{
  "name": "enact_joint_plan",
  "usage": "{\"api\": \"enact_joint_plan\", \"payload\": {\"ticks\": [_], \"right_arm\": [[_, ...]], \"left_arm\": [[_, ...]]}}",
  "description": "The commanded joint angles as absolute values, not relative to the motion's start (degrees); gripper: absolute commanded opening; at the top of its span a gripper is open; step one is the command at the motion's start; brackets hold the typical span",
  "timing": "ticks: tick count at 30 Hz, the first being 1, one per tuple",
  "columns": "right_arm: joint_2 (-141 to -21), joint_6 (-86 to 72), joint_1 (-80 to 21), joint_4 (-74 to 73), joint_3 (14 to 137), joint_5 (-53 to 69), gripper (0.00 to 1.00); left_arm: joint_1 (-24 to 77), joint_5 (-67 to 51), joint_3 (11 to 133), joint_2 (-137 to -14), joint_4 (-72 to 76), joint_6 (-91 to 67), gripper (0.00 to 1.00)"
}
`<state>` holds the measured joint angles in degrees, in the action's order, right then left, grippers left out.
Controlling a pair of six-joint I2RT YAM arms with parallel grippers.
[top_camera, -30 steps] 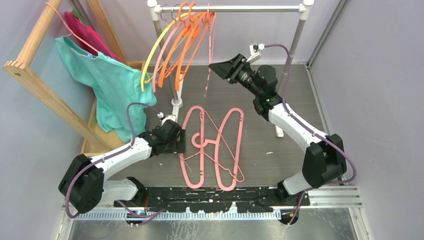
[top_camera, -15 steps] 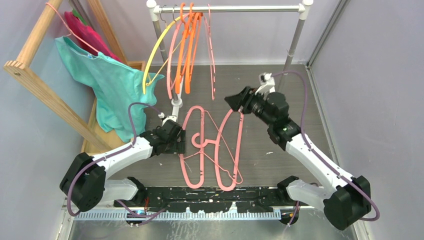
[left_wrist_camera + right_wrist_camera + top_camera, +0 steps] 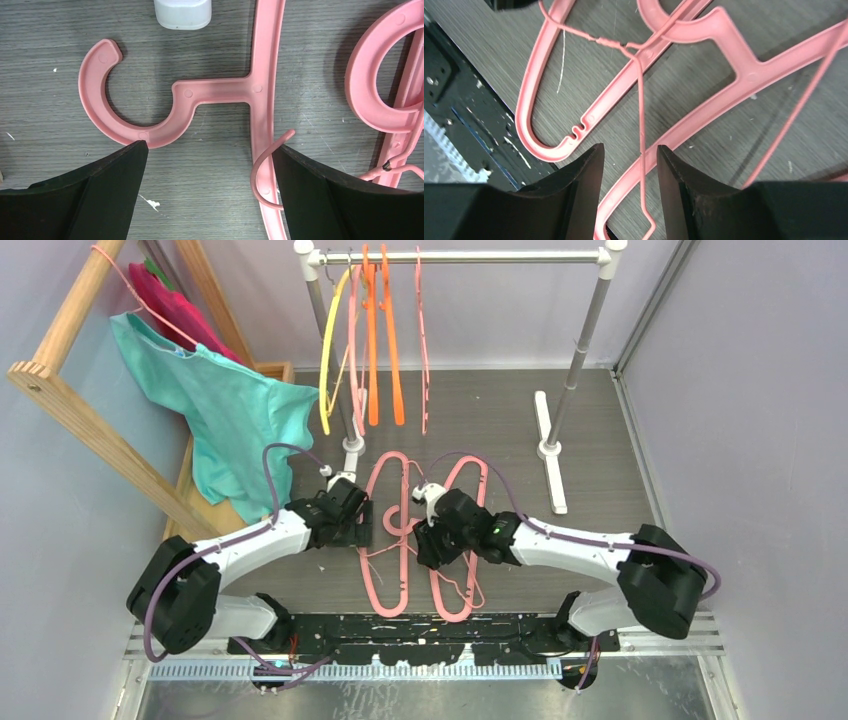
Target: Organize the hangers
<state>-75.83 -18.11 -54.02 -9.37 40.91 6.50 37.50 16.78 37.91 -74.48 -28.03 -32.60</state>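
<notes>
Two thick pink hangers [image 3: 384, 608] [image 3: 451, 617] lie side by side on the floor, and a thin pink wire hanger [image 3: 642, 125] lies across them. A yellow hanger [image 3: 327, 360], two orange hangers [image 3: 372, 340] and pink ones [image 3: 420, 340] hang on the rail [image 3: 500, 257]. My left gripper [image 3: 362, 525] is open, low over the hook [image 3: 125, 115] of the left thick hanger, and the wire hook [image 3: 260, 170] is by its right finger. My right gripper [image 3: 630, 150] is open. It straddles the wire hanger's thin rod without touching it.
The rail's white feet [image 3: 548, 450] stand on the floor behind the hangers, one [image 3: 182, 12] just beyond my left gripper. A wooden frame [image 3: 90, 430] with a teal garment [image 3: 230, 410] on a pink hanger leans at the left. Walls close in both sides.
My right arm has swung down from the rail to the hangers on the floor. The hangers on the rail have swung back and hang straight. My left arm has not moved.
</notes>
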Motion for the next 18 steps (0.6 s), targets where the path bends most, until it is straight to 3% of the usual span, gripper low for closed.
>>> {"api": "enact_joint_plan", "payload": {"ticks": [1, 12, 18], "right_arm": [[-78.55, -15.06, -55.17, -6.99, 42.25, 6.70, 0.49], [-86.41, -15.16, -55.28, -3.27, 41.90, 7.58, 0.45], [-86.53, -16.04, -55.28, -2.72, 40.00, 7.58, 0.29]], "left_arm": [[37.35, 17.90, 39.45, -71.72, -27.50, -33.36, 0.98], [37.35, 18.14, 40.05, -67.11, -30.34, -33.05, 0.98], [37.35, 19.04, 39.73, -65.55, -31.18, -32.97, 0.98]]}}
